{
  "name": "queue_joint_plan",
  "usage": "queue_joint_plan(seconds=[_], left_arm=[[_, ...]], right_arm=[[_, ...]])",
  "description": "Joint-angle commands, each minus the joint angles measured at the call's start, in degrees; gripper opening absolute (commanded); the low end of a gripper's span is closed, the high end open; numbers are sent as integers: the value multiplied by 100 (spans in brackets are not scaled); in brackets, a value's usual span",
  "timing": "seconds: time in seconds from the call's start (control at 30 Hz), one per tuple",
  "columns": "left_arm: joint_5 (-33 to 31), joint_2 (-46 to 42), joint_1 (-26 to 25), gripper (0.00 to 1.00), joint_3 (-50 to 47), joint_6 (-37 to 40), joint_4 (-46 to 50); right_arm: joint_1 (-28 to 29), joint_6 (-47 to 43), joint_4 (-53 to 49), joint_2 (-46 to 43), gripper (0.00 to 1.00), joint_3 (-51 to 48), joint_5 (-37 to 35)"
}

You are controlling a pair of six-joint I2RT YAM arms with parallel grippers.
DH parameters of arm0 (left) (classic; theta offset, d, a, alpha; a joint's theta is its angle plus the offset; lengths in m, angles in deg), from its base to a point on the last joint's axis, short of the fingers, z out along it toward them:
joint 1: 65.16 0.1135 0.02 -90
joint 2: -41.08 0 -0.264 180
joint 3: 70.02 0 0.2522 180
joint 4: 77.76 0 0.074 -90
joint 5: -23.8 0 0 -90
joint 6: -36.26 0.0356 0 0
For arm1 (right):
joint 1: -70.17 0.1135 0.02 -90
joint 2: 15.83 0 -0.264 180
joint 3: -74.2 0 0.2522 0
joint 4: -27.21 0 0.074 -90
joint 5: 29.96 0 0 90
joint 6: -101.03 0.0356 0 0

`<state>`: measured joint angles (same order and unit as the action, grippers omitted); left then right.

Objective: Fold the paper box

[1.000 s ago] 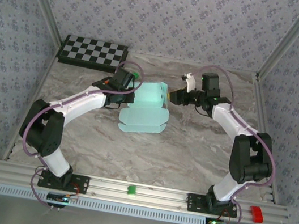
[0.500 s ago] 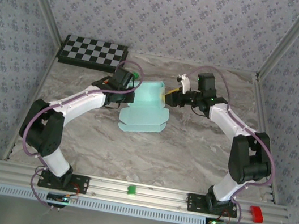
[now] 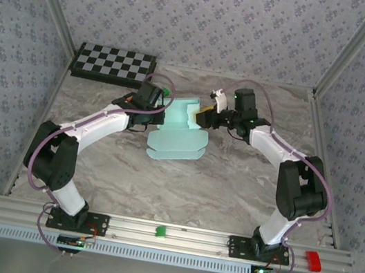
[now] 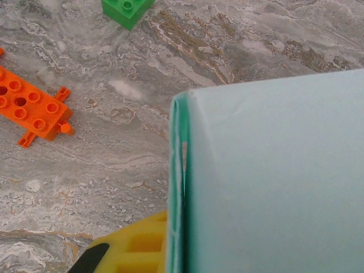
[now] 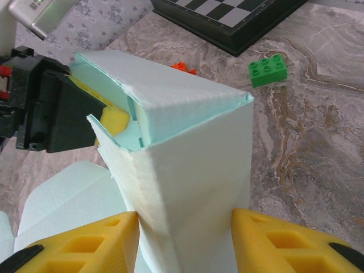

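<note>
Overhead rear view looking down, both wrist views close, sharing paper box point(image 5: 187, 142)

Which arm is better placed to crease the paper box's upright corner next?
Probably the right. The right gripper is open, with its fingers on either side of an upright corner of the paper box. The left gripper is shut on a far flap, holding it.

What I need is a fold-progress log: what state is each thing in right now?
paper box: partly folded, far end raised into walls, near panel lying flat.
left gripper: shut on the box's left wall.
right gripper: open, straddling the raised end.
green brick: loose, studs up.
orange plate: loose, flat, studs up.
checkerboard: flat, untouched.
</note>
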<state>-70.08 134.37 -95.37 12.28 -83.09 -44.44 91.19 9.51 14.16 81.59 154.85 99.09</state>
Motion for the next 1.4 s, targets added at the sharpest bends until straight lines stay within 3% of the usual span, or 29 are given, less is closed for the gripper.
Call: queue_joint_plan(seconds=[0.0, 0.23, 0.97, 1.37], left_arm=[[145, -224, 5, 0, 99, 79, -111], [54, -233, 5, 0, 84, 26, -101], [96, -207, 16, 0, 90, -27, -153], [107, -199, 18, 0, 91, -38, -129]], right_arm=[[79, -21, -20, 88, 45, 89, -310], [196, -431, -622, 204, 44, 376, -470], [577, -647, -969, 540, 49, 587, -1584], [670, -525, -877, 546, 40, 614, -2120]])
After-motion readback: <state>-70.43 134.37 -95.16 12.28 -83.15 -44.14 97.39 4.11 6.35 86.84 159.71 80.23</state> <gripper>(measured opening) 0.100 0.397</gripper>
